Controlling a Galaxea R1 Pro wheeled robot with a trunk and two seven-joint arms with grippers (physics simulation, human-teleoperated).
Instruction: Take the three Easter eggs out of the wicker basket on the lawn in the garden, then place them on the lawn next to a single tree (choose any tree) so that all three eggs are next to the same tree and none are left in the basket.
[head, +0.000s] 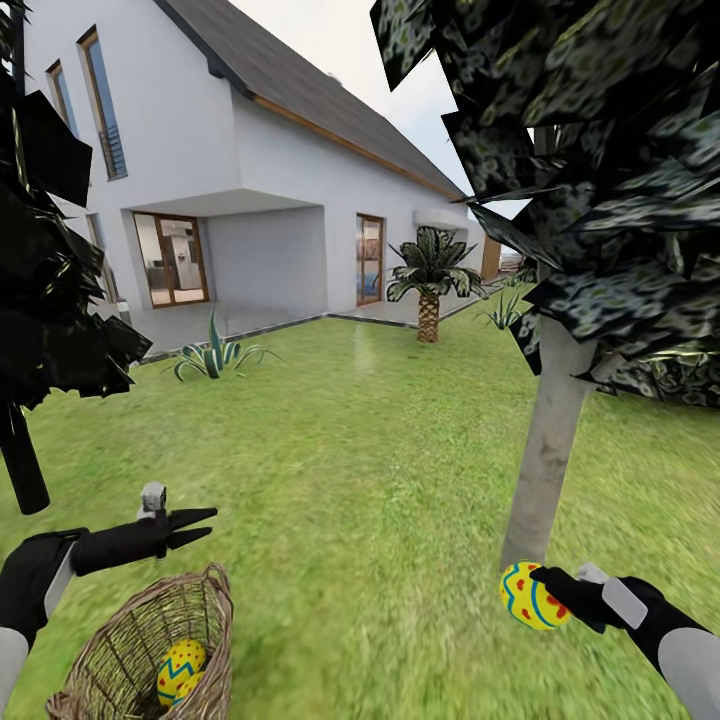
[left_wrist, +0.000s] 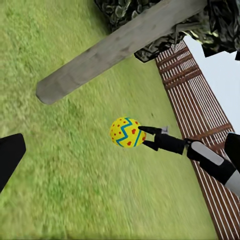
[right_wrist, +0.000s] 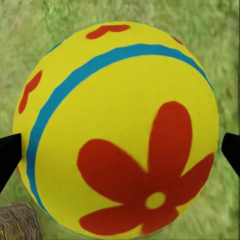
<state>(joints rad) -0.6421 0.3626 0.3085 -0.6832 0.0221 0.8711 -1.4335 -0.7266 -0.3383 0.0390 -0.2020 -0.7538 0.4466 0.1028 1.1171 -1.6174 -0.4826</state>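
My right gripper (head: 548, 590) is shut on one Easter egg (head: 530, 596), yellow with blue zigzags and red dots, held just above the lawn (head: 360, 470) beside the foot of the tree's pale grey trunk (head: 548, 440). The left wrist view shows the same egg (left_wrist: 127, 132) in that gripper (left_wrist: 144, 136) near the trunk (left_wrist: 115, 47). In the right wrist view the egg (right_wrist: 120, 130) sits between both black fingertips (right_wrist: 7, 155). Two more eggs (head: 180, 666) lie in the wicker basket (head: 130, 640) at the lower left. My left gripper (head: 200, 528) hovers open above the basket's far rim.
A black-leaved tree with a thin dark trunk (head: 20, 460) stands at the left. A small palm (head: 428, 300) and a spiky plant (head: 212, 355) grow near the white house (head: 250, 150). A slatted brown fence (left_wrist: 195, 100) runs behind the tree. Open grass lies ahead.
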